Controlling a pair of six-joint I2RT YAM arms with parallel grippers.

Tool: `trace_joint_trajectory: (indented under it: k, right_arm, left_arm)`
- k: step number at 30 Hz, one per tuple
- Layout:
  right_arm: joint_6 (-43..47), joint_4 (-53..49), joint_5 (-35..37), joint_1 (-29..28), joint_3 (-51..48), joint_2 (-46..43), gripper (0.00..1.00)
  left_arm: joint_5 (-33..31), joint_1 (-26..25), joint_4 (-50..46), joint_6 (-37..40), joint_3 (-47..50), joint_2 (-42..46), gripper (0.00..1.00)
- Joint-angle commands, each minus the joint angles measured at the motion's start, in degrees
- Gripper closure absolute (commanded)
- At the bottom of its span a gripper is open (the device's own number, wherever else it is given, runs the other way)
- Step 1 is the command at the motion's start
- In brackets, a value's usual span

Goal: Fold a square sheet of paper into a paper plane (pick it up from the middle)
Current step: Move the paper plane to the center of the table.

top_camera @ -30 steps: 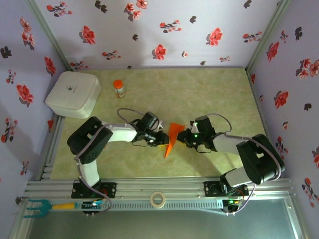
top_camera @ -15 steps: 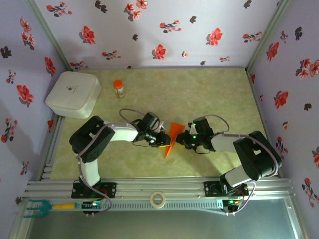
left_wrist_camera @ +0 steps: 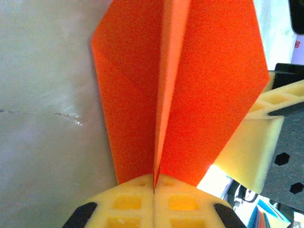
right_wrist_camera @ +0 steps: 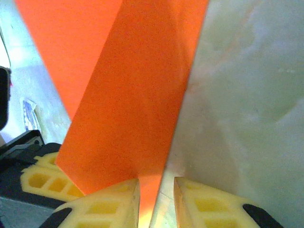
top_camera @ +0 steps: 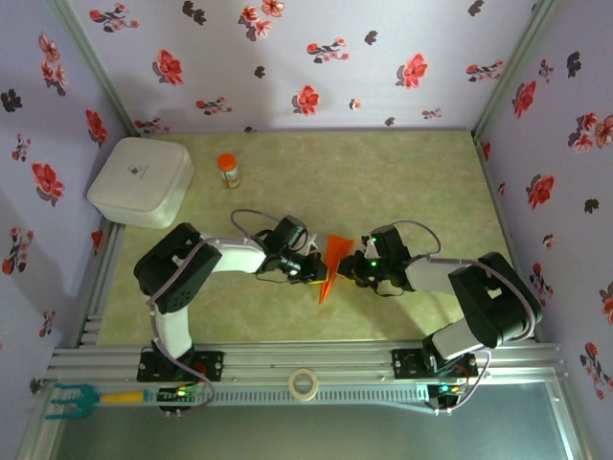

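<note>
Pinching the paper plane [left_wrist_camera: 199,85] along its centre crease, the left pincer [left_wrist_camera: 153,185] is pressed together, likely to hold the fold; the right pincer [right_wrist_camera: 156,190], slightly spread, straddles its opposite edge above the tabletop [right_wrist_camera: 247,95].

In the top view we see bright, even light and soft shadows. Close up, the paper [left_wrist_camera: 213,85] blurs and the tabletop [right_wrist_camera: 247,95] glares.

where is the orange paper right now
Top view: the orange paper is at the table's front middle, between the left gripper and the right gripper.
</note>
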State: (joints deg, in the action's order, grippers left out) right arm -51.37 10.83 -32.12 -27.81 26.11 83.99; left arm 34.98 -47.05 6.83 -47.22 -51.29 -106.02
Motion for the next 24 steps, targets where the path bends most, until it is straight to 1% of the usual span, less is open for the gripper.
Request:
trace_joint_trajectory:
  k: [1, 3, 4, 5, 7, 8, 10, 16, 21, 24]
  right_arm:
    - [2.62, -5.72, 4.85, -0.40, 1.76, -4.75, 0.74]
    - [3.14, -7.74, 7.01, -0.36, 1.85, -6.85, 0.74]
    - [3.28, -8.38, 7.67, -0.32, 1.84, -7.67, 0.74]
    - [3.43, -8.98, 8.30, -0.31, 1.92, -8.48, 0.74]
    - [3.65, -10.14, 9.29, -0.23, 2.11, -9.35, 0.74]
    - [3.74, -10.41, 9.53, -0.16, 2.19, -9.58, 0.74]
    - [3.74, -10.69, 9.78, -0.14, 2.36, -9.80, 0.74]
    - [3.28, -11.35, 10.57, -0.18, 2.59, -10.13, 0.74]
    - [4.26, -15.78, 11.13, -0.14, 5.40, -10.21, 0.74]
    - [4.09, -16.41, 11.12, -0.15, 5.83, -11.07, 0.74]
  left_arm:
    - [-7.54, -0.80, -3.67, 2.94, -0.89, 6.14, 0.99]
    - [-15.31, -1.48, -10.25, 4.47, -2.30, 8.67, 0.99]
    - [-20.17, -2.00, -14.82, 5.50, -3.59, 9.61, 0.99]
    - [-24.76, -2.64, -19.85, 6.71, -5.38, 10.17, 1.00]
    - [-32.49, -3.62, -27.03, 7.29, -8.16, 10.54, 1.00]
    - [-35.31, -3.90, -29.55, 7.04, -9.08, 10.57, 1.00]
    - [-38.96, -4.23, -32.37, 6.27, -10.00, 10.43, 1.00]
    - [-42.19, -4.78, -35.82, 5.14, -11.70, 9.86, 1.00]
    - [-45.39, -5.77, -37.24, 3.61, -11.74, 10.98, 1.00]
    - [-45.65, -5.78, -37.84, 3.02, -12.57, 10.85, 1.00]
